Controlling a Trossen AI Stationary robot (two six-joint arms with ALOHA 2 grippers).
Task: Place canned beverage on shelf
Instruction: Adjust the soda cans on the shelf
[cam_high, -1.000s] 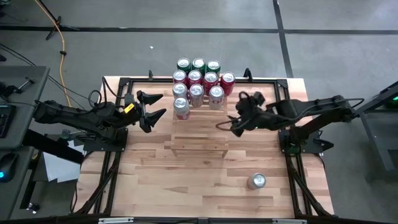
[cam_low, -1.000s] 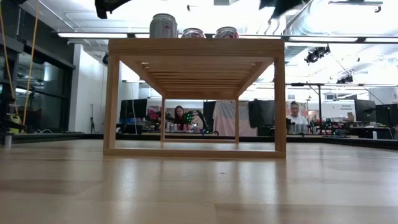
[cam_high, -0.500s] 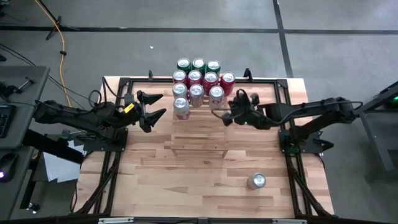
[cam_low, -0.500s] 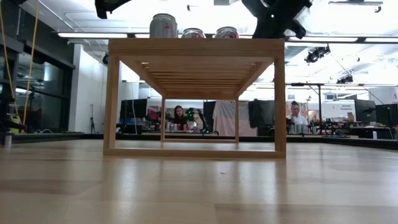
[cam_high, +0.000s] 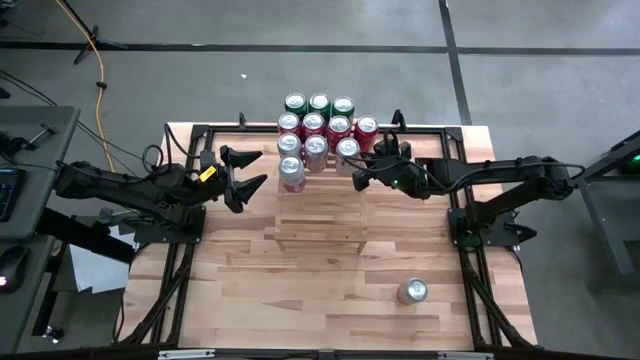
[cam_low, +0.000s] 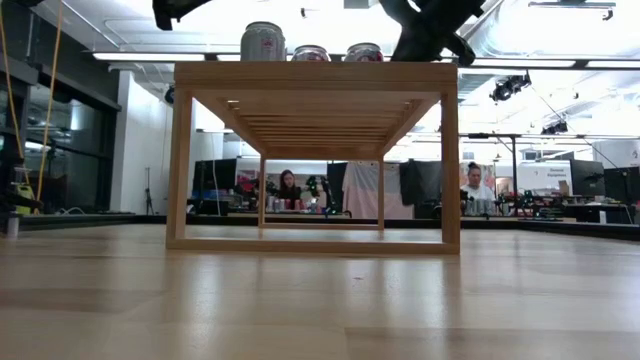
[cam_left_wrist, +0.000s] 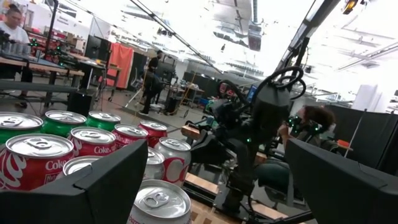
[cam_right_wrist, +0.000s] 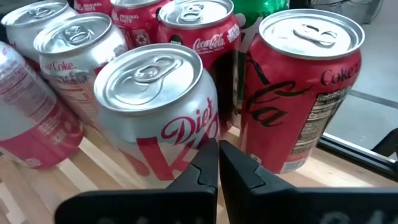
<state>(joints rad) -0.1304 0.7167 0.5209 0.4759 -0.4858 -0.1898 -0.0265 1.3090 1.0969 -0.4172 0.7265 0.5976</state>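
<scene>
The shelf (cam_high: 320, 215), a light slatted wooden rack, stands mid-table, and its top board (cam_low: 315, 75) shows in the low view. Several red, silver and green cans stand upright on its far part. My right gripper (cam_high: 358, 178) (cam_right_wrist: 219, 163) is shut, with nothing between its fingers. It stands low before a silver Diet Coke can (cam_right_wrist: 158, 99) and a red Coke can (cam_right_wrist: 301, 87). My left gripper (cam_high: 255, 170) hangs open at the shelf's left side, short of a silver can (cam_high: 291, 172). Another can (cam_high: 413, 291) stands on the table at the near right. My right gripper's shut fingertips (cam_right_wrist: 208, 163) slant down from the table's right side. They stand at the lower wall of the Diet Coke can (cam_right_wrist: 186, 155), beside the gap to the red Coke can. Whether they touch it, I cannot tell.
A black frame (cam_high: 430, 130) runs round the tabletop's edges. The shelf's near half is bare slats. Bare tabletop (cam_high: 270, 290) lies near of the shelf. People sit at desks in the room beyond the table.
My right gripper has gone down and toward the table's far side, up to the cans on the shelf's right side. It has rolled and tipped downward, and its fingers have shut. The cans have stayed in place.
</scene>
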